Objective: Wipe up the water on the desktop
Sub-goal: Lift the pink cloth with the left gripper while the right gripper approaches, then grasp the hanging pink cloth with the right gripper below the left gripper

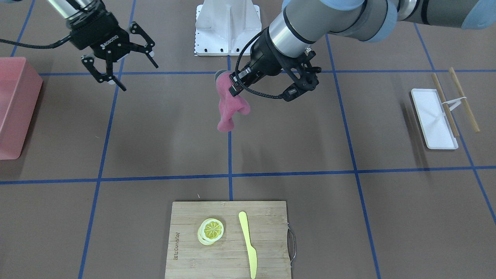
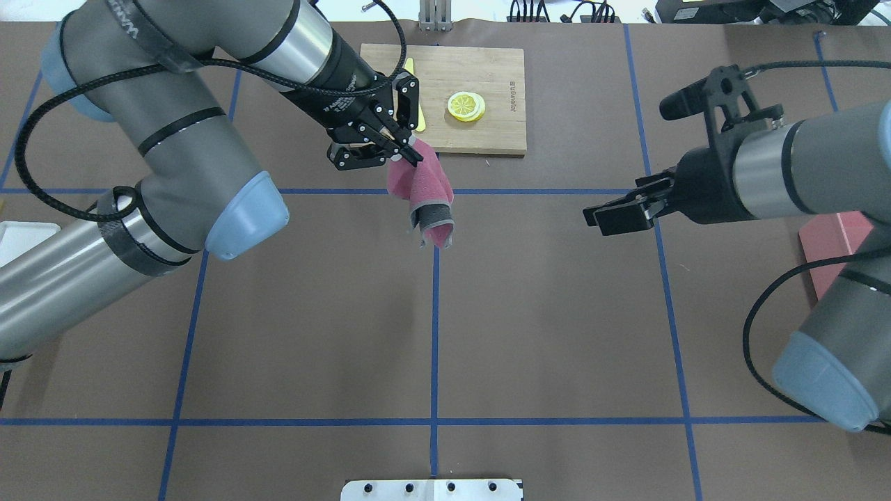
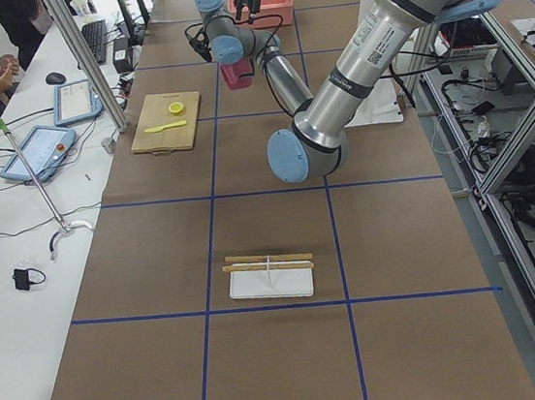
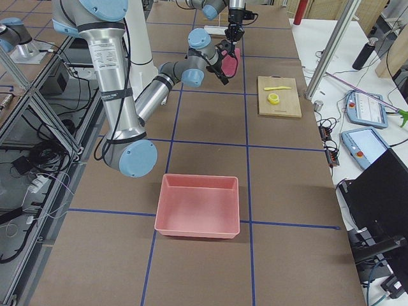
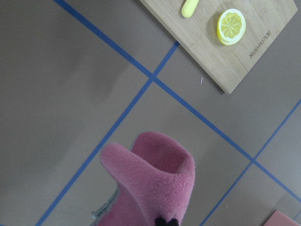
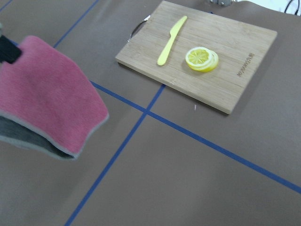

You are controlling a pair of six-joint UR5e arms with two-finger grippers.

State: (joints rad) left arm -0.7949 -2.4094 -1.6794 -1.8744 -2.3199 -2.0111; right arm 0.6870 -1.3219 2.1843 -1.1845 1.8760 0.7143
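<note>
The desktop (image 1: 162, 131) is a matte brown surface crossed by blue tape lines; it also shows in the overhead view (image 2: 557, 313). I see no water on it. My left gripper (image 1: 231, 82) is shut on a pink cloth (image 1: 228, 106) with a grey underside. It holds the cloth hanging above the central tape line, clear of the surface. The overhead view shows the left gripper (image 2: 409, 151) and the cloth (image 2: 430, 186), and both wrist views show the cloth (image 5: 150, 183) (image 6: 47, 94). My right gripper (image 1: 140, 77) is open and empty, raised well to the side of the cloth (image 2: 602, 216).
A bamboo cutting board (image 1: 228, 240) with lemon slices (image 1: 211, 230) and a yellow knife (image 1: 248, 244) lies at the table's far edge. A pink bin (image 1: 15, 104) stands on my right side. A white tray with chopsticks (image 1: 434, 118) lies on my left.
</note>
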